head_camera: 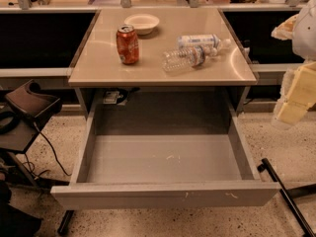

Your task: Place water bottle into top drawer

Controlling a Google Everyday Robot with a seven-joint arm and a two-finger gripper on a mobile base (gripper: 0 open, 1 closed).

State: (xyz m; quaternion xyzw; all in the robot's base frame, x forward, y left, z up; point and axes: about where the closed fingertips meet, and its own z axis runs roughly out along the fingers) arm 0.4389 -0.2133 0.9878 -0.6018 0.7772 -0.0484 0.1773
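The water bottle [182,58], clear and ribbed with a narrow blue band, lies on its side on the beige table [98,63], right of centre near the front edge. The top drawer [163,194] is pulled wide open below the table, and nothing lies in it. My gripper [292,105], cream-coloured, hangs at the right edge of the view. It is to the right of the table, above tabletop height and well apart from the bottle. It holds nothing that I can see.
A second bottle [200,41] with a white-and-blue label lies just behind the water bottle. An orange can [127,44] stands left of centre, with a white bowl [141,22] behind it. A dark chair [29,105] stands at the left. A black bar [289,196] lies on the floor at the right.
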